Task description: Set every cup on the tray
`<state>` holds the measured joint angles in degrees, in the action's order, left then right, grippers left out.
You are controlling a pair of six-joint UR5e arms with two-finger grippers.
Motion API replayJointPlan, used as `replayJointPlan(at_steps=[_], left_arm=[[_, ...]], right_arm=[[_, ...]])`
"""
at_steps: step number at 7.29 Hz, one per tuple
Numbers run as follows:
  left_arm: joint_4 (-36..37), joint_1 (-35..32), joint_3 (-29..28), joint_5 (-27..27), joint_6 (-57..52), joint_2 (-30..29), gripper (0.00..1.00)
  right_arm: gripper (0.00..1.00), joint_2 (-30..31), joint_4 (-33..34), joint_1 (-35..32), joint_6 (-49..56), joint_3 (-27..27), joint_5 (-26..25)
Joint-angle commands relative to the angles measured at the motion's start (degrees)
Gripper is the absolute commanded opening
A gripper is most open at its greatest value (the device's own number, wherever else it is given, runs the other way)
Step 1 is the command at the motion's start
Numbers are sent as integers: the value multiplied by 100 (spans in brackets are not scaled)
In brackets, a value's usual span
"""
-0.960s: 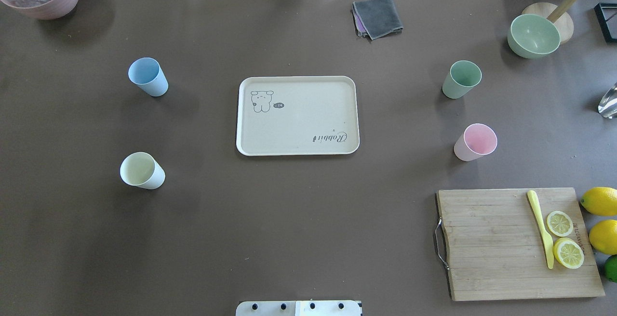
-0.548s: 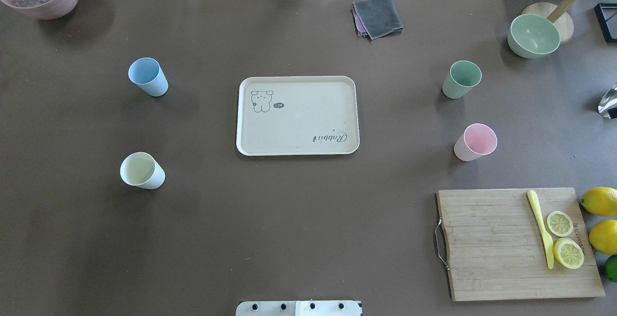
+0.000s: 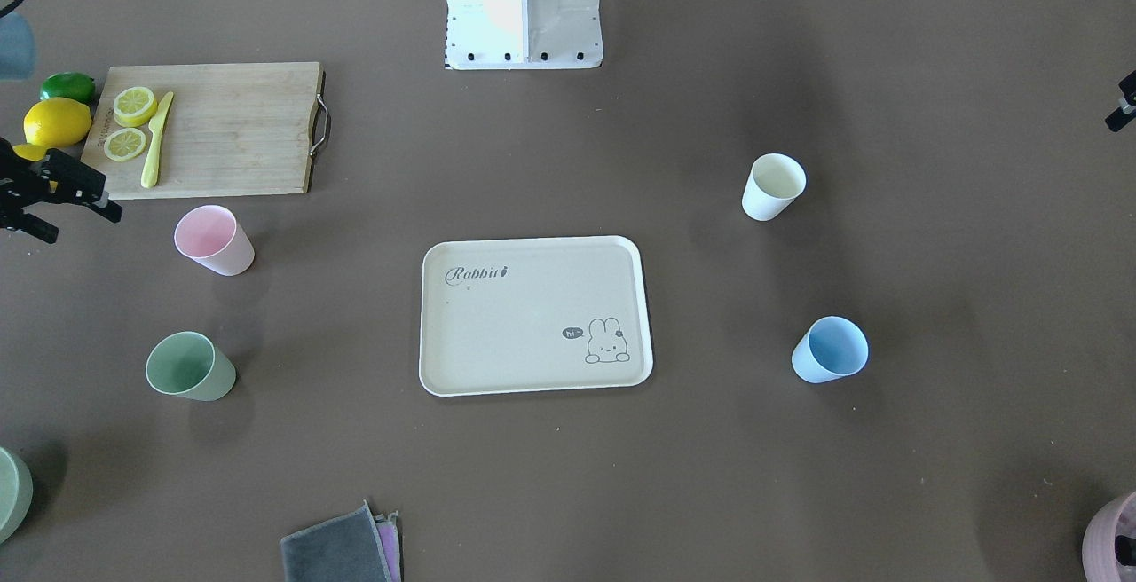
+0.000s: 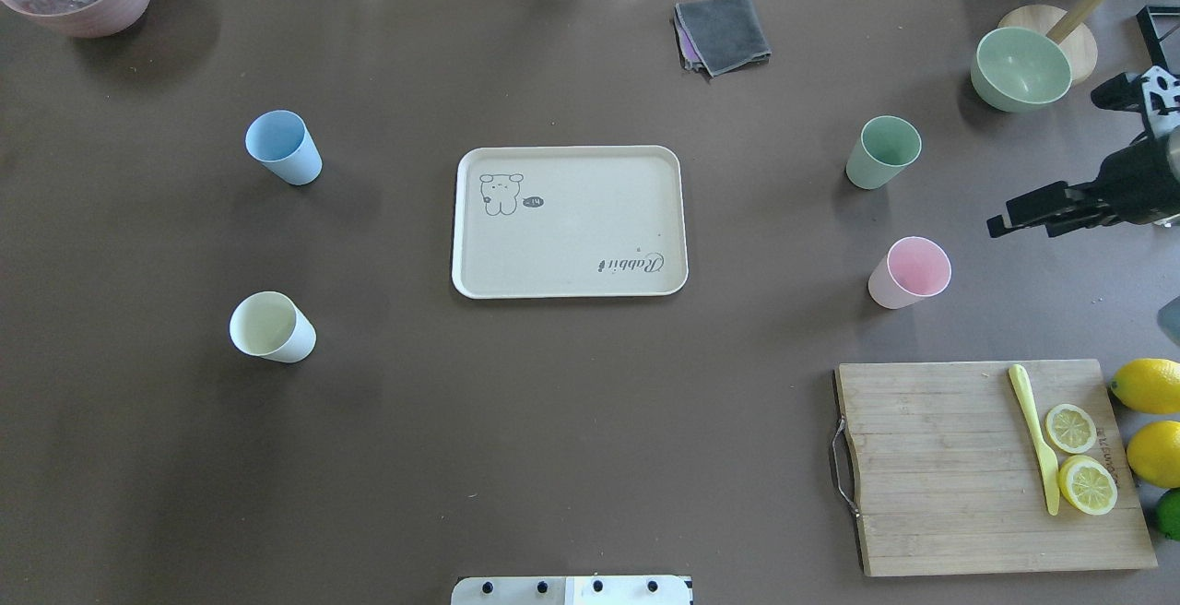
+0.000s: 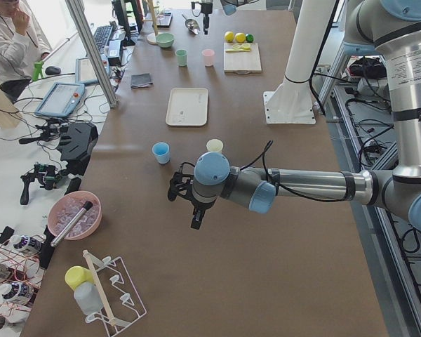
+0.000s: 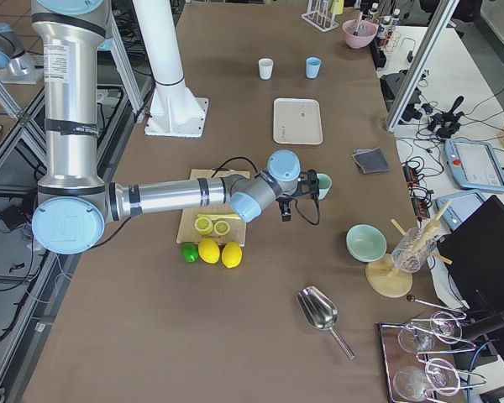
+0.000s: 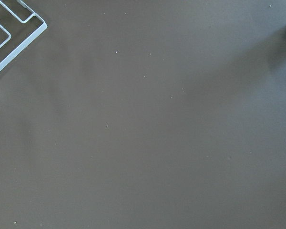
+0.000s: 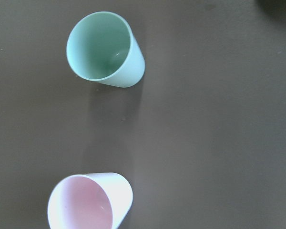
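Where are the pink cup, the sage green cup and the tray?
pink cup (image 4: 913,267), overhead exterior view, inside its open mouth
sage green cup (image 4: 889,145), overhead exterior view, inside its open mouth
tray (image 4: 572,229), overhead exterior view, bare centre of its floor

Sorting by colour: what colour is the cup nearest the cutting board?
Pink; the cup shows best in the overhead view.

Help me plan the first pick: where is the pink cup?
In the overhead view the pink cup stands on the robot's right, between the green cup and the cutting board, off the tray.
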<state>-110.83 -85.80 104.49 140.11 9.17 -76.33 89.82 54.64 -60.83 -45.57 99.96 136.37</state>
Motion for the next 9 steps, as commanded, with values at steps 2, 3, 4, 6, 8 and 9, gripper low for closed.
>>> replayJointPlan(at_steps=[2, 3, 4, 6, 8, 9], left_arm=[[-35, 2, 19, 7, 50, -40, 98], [-35, 10, 19, 7, 119, -57, 98], [-52, 10, 45, 7, 433, -118, 98], [-114, 10, 37, 7, 480, -119, 98], [-114, 395, 45, -45, 1397, -433, 98], [-123, 789, 150, -228, 1916, -540, 98]], right_arm=[[87, -237, 12, 818, -445, -248, -690], [85, -237, 3, 810, -409, -380, -682], [74, -229, 3, 810, -444, -373, -638], [0, -246, 12, 810, -427, -399, -594], [0, -246, 12, 818, -462, -373, -472], [0, -290, 20, 810, -470, -329, -349]])
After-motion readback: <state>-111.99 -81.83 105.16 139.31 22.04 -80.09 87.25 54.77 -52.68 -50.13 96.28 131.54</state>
